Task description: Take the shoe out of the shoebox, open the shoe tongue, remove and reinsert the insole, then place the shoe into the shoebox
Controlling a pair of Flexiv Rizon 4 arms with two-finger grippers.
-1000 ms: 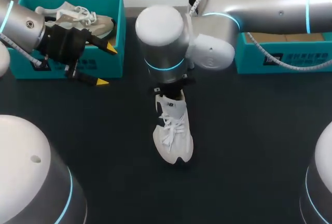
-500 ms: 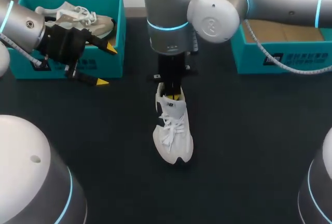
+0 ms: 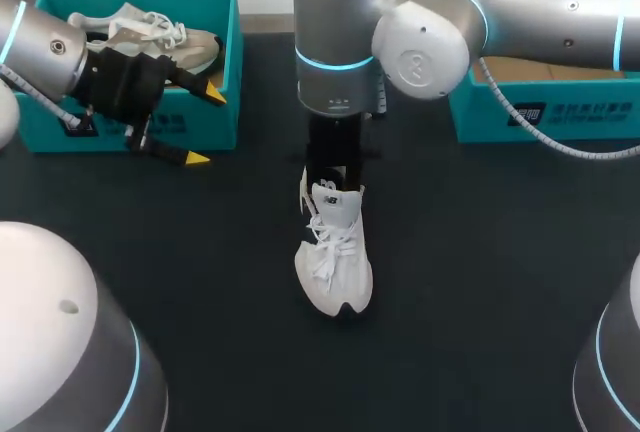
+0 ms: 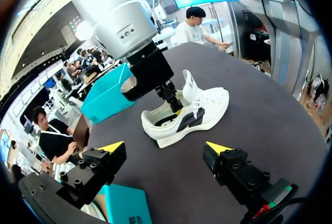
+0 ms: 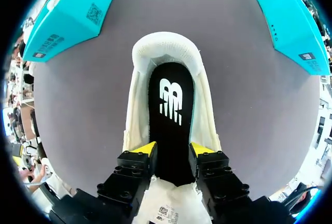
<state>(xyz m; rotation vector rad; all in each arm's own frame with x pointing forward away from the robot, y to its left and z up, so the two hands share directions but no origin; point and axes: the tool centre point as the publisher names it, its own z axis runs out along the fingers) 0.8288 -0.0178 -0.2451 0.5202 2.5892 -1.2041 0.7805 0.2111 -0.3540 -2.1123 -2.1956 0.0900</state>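
A white shoe [image 3: 335, 252] lies on the dark table, toe toward me, also seen in the left wrist view [image 4: 192, 112]. My right gripper [image 3: 333, 184] hangs over its opening from above. In the right wrist view its fingers [image 5: 172, 150] stand apart, one on each side of the black insole [image 5: 170, 110], which lies flat inside the shoe [image 5: 166, 47]. The white tongue [image 5: 166, 208] is folded toward the toe, under the gripper. My left gripper [image 3: 205, 127] is wide open and empty in front of the left shoebox; its tips [image 4: 166, 149] point at the shoe from a distance.
A teal shoebox [image 3: 215, 42] at the back left holds a beige shoe [image 3: 150, 32]. Another teal box [image 3: 540, 112] stands at the back right. Both boxes flank the white shoe's heel, the left one [image 5: 67, 16] and the right one [image 5: 290, 22].
My right arm's wrist has swung toward the back of the table while the gripper stays at the shoe's opening. Its fingers have parted. The left arm and shoe have not moved.
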